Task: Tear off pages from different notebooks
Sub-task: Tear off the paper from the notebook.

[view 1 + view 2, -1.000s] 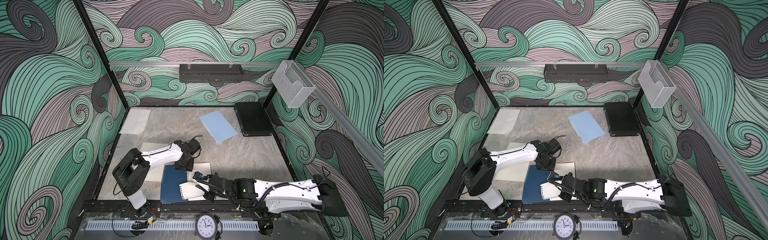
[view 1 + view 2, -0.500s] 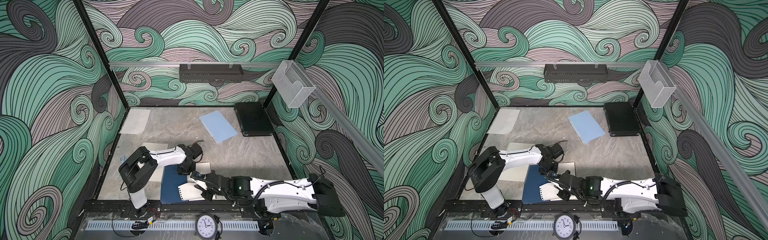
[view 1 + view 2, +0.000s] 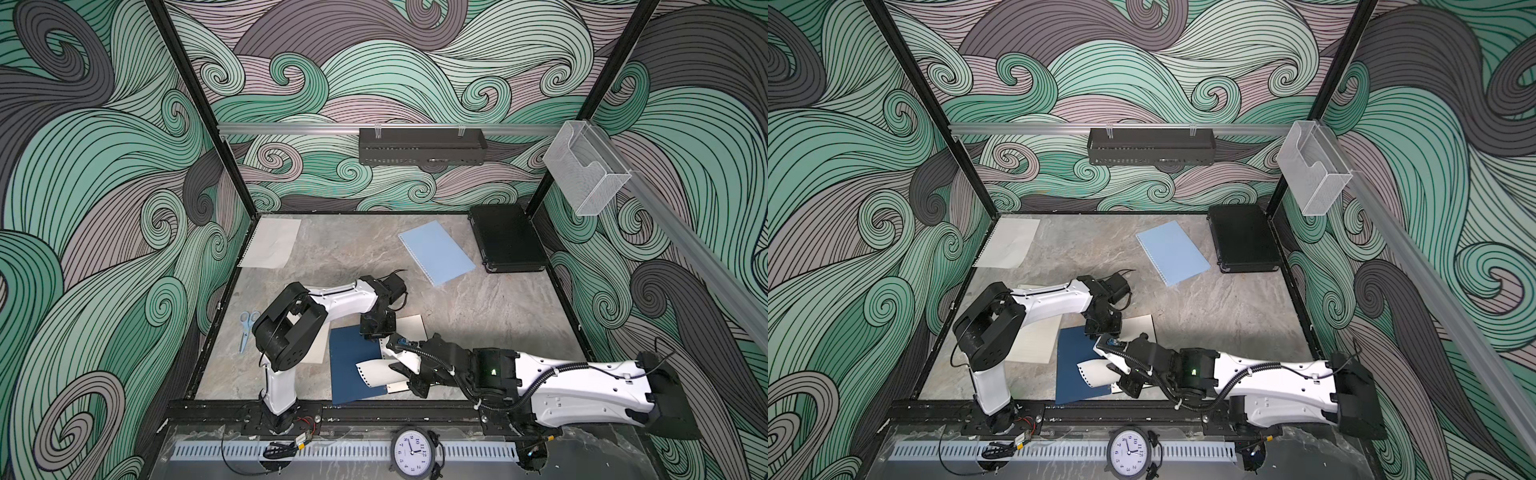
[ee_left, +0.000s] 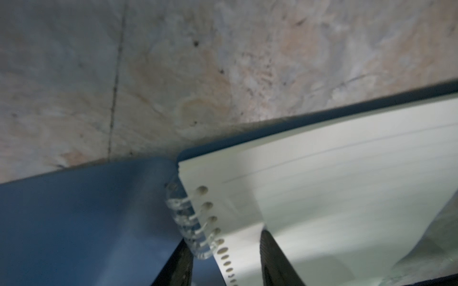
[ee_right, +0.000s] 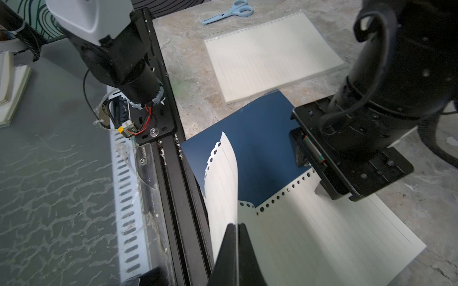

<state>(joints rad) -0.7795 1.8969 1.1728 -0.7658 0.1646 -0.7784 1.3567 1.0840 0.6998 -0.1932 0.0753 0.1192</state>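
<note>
My right claw [image 5: 235, 225] is shut flat on one page [image 5: 223, 178] of the navy notebook [image 5: 260, 128], which lies open near the front edge of the desk [image 3: 478, 307]. The sheet curls up from my grip, its punched edge lifted clear over the navy cover. I cannot tell whether its far holes are off the coil [image 4: 188, 222].

My left claw [image 4: 223, 240] stands partly apart at the far end of the binding, with one finger on the navy cover, the other on the lined paper and the coil between them. I judge it is pinning the notebook, not pinching it.

The page is thin, light and floppy. It bends wherever I carry it and will rip across if I pull from one corner. The weak spots are the slim bridges of paper at each hole, so I would hold close to the punched edge and peel along the coil. The notebook itself is light and likely to slide on this smooth desk, so it needs that pin.

The cream notebook [image 5: 270, 54] lies just beside it towards the left edge, and the light blue notebook [image 3: 436, 251] towards the back right corner. A loose page [image 3: 270, 243] sits in the back left corner
</note>
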